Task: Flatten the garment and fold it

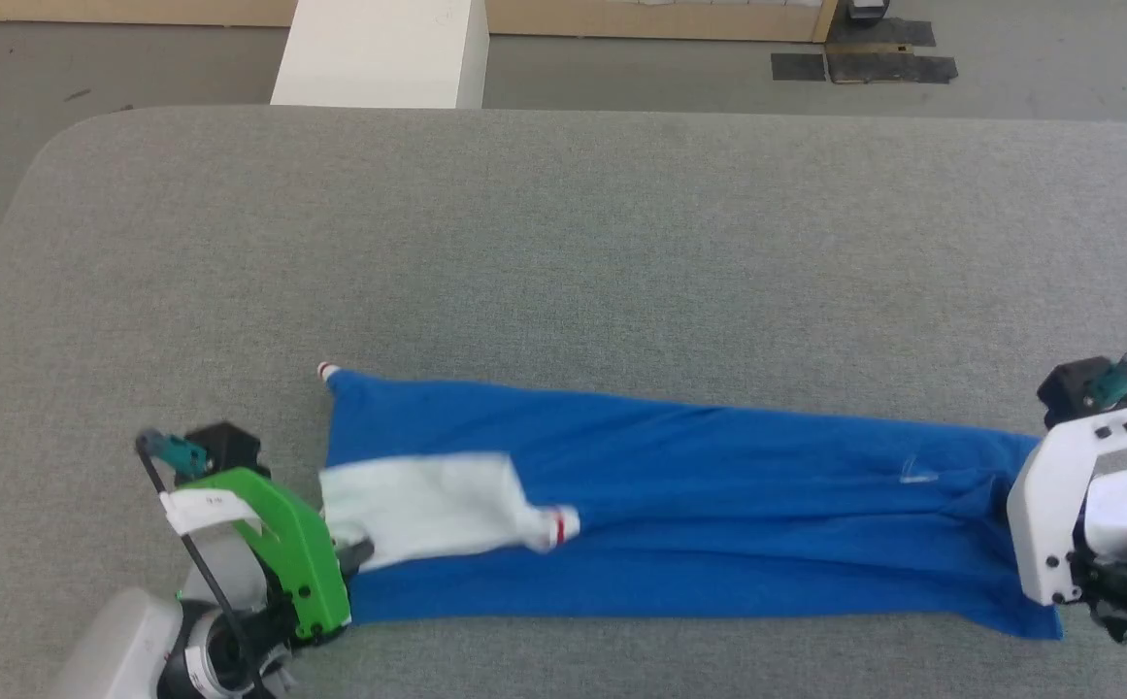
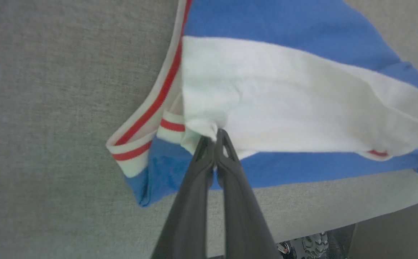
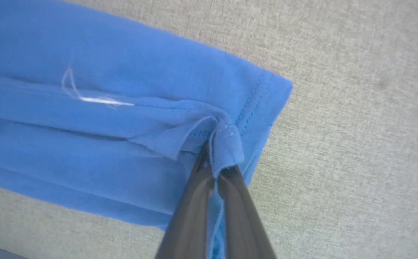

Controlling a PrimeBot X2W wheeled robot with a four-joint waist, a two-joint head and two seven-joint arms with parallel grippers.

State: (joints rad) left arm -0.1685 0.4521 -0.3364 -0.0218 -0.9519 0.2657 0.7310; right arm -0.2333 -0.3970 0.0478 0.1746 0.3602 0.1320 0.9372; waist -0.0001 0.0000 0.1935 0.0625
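The garment (image 1: 718, 485) is a royal-blue T-shirt stretched into a long band across the near part of the grey table, with a white sleeve (image 1: 427, 505) folded over its left end. My left gripper (image 2: 216, 138) is shut on the garment (image 2: 284, 100), pinching white cloth beside the red-and-white striped collar (image 2: 151, 108). In the head view the left gripper (image 1: 354, 555) sits at the shirt's left end. My right gripper (image 3: 214, 158) is shut on the garment (image 3: 86, 144), with its blue stitched hem bunched between the fingers. From the head camera, the right wrist's white mount hides those fingers.
The grey padded table (image 1: 563, 243) stretches wide behind the shirt. Its near edge runs just below the cloth (image 2: 338, 212). A white block (image 1: 383, 53) stands on the floor past the far edge, with dark mats (image 1: 864, 63) further right.
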